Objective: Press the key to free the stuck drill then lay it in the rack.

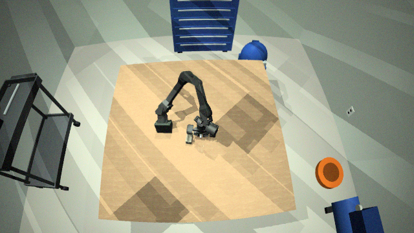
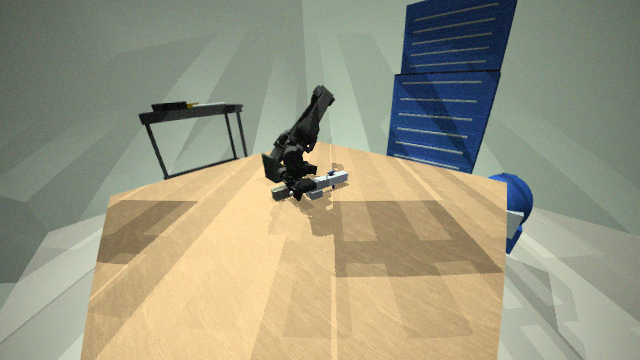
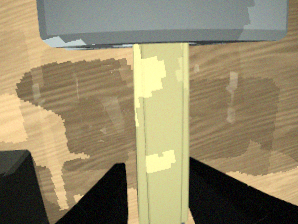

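Observation:
A pale yellow bar (image 3: 162, 125) runs down the middle of the wrist view, out from under a grey block (image 3: 165, 20). My gripper (image 1: 200, 134) (image 2: 298, 194) (image 3: 153, 169) is low over the table, partly closed around the bar. Wood shows between the left finger and the bar; the right fingertip is partly hidden by it. In the exterior view a long light-grey piece (image 2: 334, 178) with small blue parts extends right of the gripper. A pale greenish block (image 1: 189, 139) (image 2: 280, 193) is on its other side. Which piece is key, drill or rack, I cannot tell.
The wooden table (image 1: 194, 194) (image 2: 200, 310) carries the arm and the small parts. A blue drawer cabinet (image 1: 204, 29) (image 2: 440, 115), a black cart (image 1: 33, 94) (image 2: 190, 114) and a round blue object (image 1: 253, 51) (image 2: 520, 192) stand off the table.

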### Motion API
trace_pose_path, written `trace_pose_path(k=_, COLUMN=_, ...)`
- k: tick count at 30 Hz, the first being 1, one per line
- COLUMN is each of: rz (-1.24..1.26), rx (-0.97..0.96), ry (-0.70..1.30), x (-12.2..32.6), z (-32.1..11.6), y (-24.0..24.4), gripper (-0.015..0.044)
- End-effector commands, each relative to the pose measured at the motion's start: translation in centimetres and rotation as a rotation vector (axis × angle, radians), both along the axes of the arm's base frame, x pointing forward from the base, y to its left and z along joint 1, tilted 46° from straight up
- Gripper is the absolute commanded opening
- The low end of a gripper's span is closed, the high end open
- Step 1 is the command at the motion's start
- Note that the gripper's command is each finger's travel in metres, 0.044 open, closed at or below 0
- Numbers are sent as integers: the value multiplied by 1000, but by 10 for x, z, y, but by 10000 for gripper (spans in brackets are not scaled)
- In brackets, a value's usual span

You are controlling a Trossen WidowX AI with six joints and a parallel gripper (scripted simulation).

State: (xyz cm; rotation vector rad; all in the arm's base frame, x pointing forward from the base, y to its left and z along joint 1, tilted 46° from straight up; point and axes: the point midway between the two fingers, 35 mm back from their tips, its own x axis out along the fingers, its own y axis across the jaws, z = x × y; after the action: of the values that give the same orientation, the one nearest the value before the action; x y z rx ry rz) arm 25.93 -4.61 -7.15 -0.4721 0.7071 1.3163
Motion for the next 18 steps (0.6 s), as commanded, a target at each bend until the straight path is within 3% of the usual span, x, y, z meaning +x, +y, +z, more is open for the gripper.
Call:
trace_pose_path(k=1, rz=1, rx=0, ry=0, x=0, z=0, y=0, gripper=40)
trace_pose_path(k=7, rz=1, rx=0, ry=0, x=0, z=0, y=0, gripper=0)
trace_pose_path(k=18, rz=-5, rx=5, ry=3, x=-2, z=3, y=-2, gripper=0)
